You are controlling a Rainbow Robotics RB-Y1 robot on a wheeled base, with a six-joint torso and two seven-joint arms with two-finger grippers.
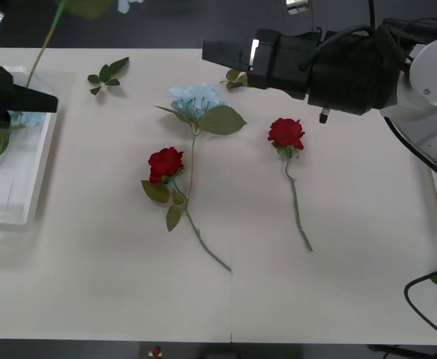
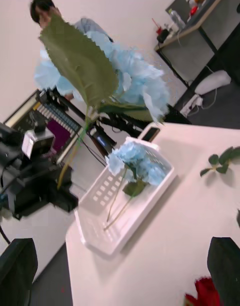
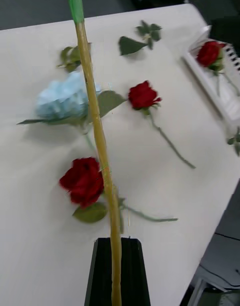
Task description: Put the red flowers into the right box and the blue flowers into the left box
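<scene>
left gripper (image 3: 116,266), closed on a blue flower's stem (image 3: 95,121), holds it above the left box (image 1: 24,191); judged next: lower and release. right gripper (image 1: 218,51), fingers apart, moves over the table's far side

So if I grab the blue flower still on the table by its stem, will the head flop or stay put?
Probably top-heavy: the blue flower has a bulky head on a thin stem. The one shut in the left gripper rides upright on its stem, so it seems fairly stiff. Its stem lies against a red rose, which may drag along.
</scene>
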